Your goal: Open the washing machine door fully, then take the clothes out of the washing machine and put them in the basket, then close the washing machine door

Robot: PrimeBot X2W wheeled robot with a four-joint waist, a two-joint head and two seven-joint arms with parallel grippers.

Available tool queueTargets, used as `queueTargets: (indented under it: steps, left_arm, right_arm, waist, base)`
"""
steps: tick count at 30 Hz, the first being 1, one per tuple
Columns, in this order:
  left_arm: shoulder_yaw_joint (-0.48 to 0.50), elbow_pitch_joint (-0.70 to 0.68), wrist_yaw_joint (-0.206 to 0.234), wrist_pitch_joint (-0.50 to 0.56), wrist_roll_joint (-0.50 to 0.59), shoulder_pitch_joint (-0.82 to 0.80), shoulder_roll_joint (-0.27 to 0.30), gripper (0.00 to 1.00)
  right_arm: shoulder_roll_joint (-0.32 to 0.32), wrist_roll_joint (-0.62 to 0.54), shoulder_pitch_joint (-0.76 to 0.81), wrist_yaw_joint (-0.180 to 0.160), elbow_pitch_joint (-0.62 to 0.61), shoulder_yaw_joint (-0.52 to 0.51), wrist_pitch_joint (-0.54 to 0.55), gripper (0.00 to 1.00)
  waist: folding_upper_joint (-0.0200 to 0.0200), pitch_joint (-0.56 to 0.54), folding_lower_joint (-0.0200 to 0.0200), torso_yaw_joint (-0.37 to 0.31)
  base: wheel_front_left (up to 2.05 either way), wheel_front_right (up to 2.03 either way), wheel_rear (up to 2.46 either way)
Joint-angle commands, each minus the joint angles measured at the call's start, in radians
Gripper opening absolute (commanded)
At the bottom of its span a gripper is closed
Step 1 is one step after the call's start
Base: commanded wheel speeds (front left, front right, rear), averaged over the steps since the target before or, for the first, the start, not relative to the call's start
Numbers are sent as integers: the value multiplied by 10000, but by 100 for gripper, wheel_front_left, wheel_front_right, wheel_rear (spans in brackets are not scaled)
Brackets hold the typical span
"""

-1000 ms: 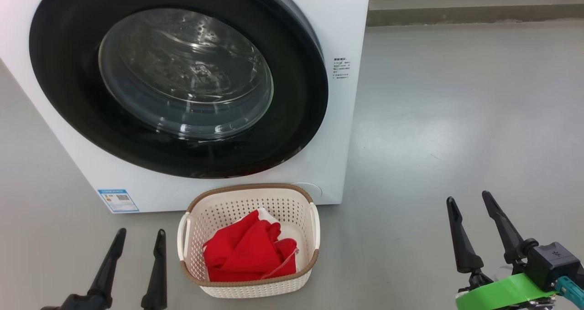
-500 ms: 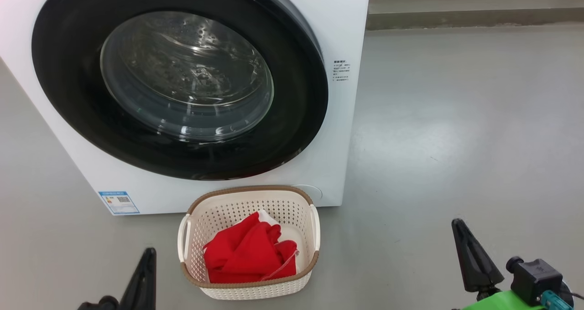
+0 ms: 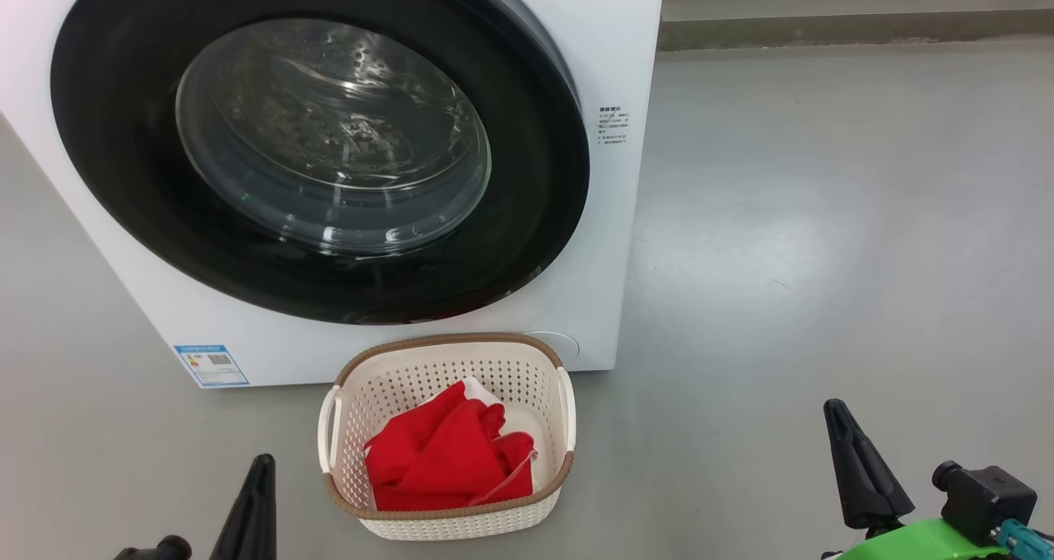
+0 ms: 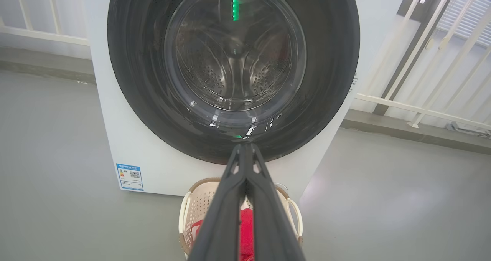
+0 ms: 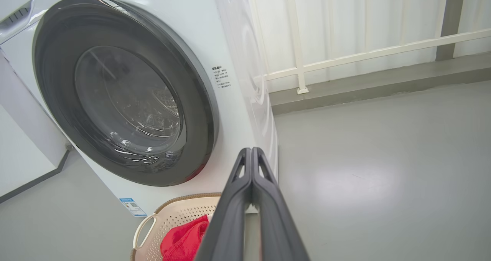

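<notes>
The white washing machine (image 3: 609, 239) stands on the floor with its black-rimmed glass door (image 3: 313, 144) closed flat against the front. Through the glass the steel drum (image 4: 234, 61) shows. Right in front of the machine sits the cream basket (image 3: 449, 523) with the red clothes (image 3: 449, 457) lying in it. My left gripper (image 3: 262, 461) is low at the left of the basket, shut and holding nothing. My right gripper (image 3: 833, 408) is low at the right, well clear of the basket, also shut and holding nothing. Each wrist view shows its own fingertips pressed together, left (image 4: 245, 146) and right (image 5: 251, 150).
Grey floor (image 3: 823, 214) spreads to the right of the machine. A low kerb with a white railing (image 5: 364, 53) runs behind it. Another white appliance (image 5: 19, 149) stands at the machine's far side in the right wrist view.
Both grippers have gone from open to shut and have dropped lower in the head view. The door, the basket and the clothes stay where they were.
</notes>
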Motion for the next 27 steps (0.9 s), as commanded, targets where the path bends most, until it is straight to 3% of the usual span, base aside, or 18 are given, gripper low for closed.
queueTargets:
  steps: [1,27]
  left_arm:
    - [97,-199,-23,62,-273,-363,48,0]
    - [212,28,-60,771,-3209,-670,67,0]
  right_arm:
    - [-124,321,-402,-2,-219,-43,62,0]
    - [-214,3116,-753,-4,-6,-162,745,0]
  waist:
    - [0,4,-1,-3]
    - [0,84,-1,-88]
  base:
    - [0,0,0]
    - [0,0,0]
